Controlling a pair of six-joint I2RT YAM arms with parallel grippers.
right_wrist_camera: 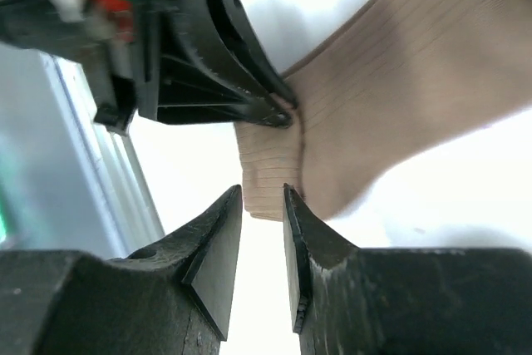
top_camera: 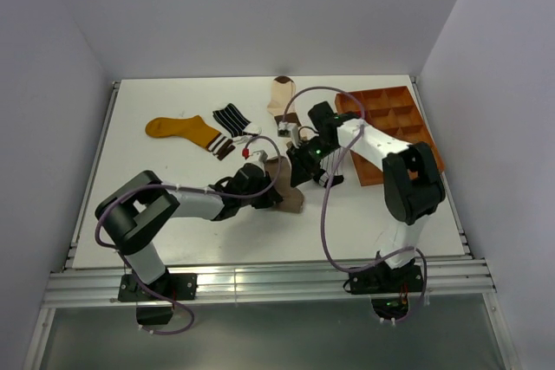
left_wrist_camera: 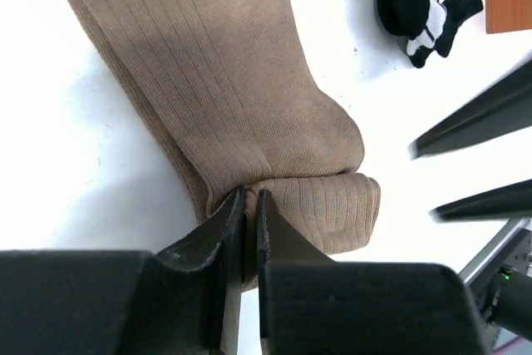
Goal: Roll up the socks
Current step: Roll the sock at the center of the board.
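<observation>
The right gripper point(right_wrist_camera: 262, 195) has black fingers slightly parted, empty, just short of the folded taupe ribbed fabric sock point(right_wrist_camera: 399, 97), seemingly pinched by the left gripper point(right_wrist_camera: 285, 111).

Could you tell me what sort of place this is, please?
Probably a robotics test cell: a white table boxed by plain walls, with left arm and right arm bolted to an aluminium rail.

The left arm point(top_camera: 186, 203) and right arm point(top_camera: 371, 139) are made of white links and black joint housings. A greyish-purple cable point(top_camera: 324, 214) is looped along each. The left tool point(left_wrist_camera: 249, 199) and right tool point(right_wrist_camera: 263, 197) are fitted with matte black, tapered fingers point(right_wrist_camera: 212, 263).
</observation>
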